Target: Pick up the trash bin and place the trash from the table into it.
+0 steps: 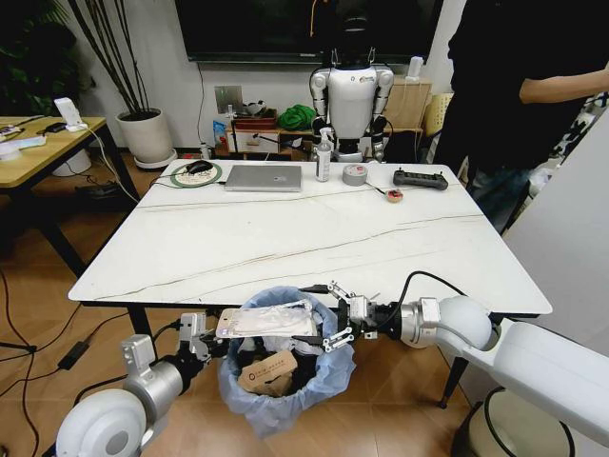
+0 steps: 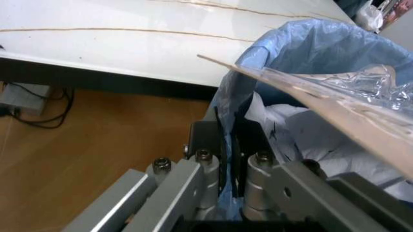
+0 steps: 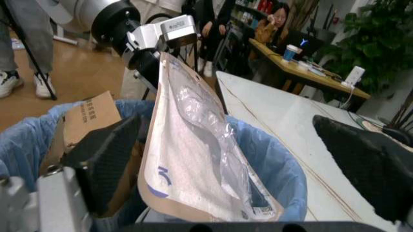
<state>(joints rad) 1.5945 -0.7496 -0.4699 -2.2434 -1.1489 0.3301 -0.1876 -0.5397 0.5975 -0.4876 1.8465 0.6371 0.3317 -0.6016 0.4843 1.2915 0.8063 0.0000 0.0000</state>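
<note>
The trash bin (image 1: 276,390), dark with a crinkled light-blue bag, stands just off the near edge of the white marble table (image 1: 285,238). My left gripper (image 1: 211,335) is shut on the bin's rim, its fingers (image 2: 206,140) pinching the blue bag (image 2: 303,43). A flat clear-fronted package (image 1: 266,321) lies tilted across the bin's mouth. My right gripper (image 1: 328,317) stands open on either side of the package (image 3: 200,159), its dark pads (image 3: 106,154) spread wide. A crumpled brown paper bag (image 1: 268,373) and white papers (image 2: 303,140) lie inside the bin.
At the table's far side are a laptop (image 1: 264,177), a spray bottle (image 1: 324,157), a tape roll (image 1: 355,173), a black controller (image 1: 420,178), a small red-and-white thing (image 1: 394,195) and a mouse (image 1: 198,168). A wooden desk (image 1: 38,143) stands left, another robot (image 1: 350,90) behind.
</note>
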